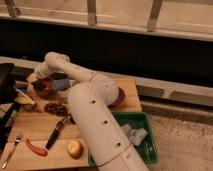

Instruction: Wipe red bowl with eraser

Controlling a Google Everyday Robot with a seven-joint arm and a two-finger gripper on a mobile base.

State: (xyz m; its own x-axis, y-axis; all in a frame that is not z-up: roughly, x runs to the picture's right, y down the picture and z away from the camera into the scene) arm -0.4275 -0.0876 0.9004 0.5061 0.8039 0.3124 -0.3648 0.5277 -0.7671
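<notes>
The red bowl [45, 88], small, glossy and dark inside, stands at the back left of the wooden table [35, 122]. My white arm reaches from the bottom of the camera view up and over to it. My gripper [35, 81] hangs at the bowl's left rim, right above or touching it. The eraser is hidden from view. An apple [75, 148] lies near the table's front edge.
A blue object [63, 84] sits just right of the red bowl. A larger maroon bowl [120, 98] peeks out behind my arm. Grapes [56, 108], a banana [25, 99], a knife [57, 131], a red chili [36, 147] and a fork [11, 150] lie around. A green tray [150, 150] holds a cloth [134, 134].
</notes>
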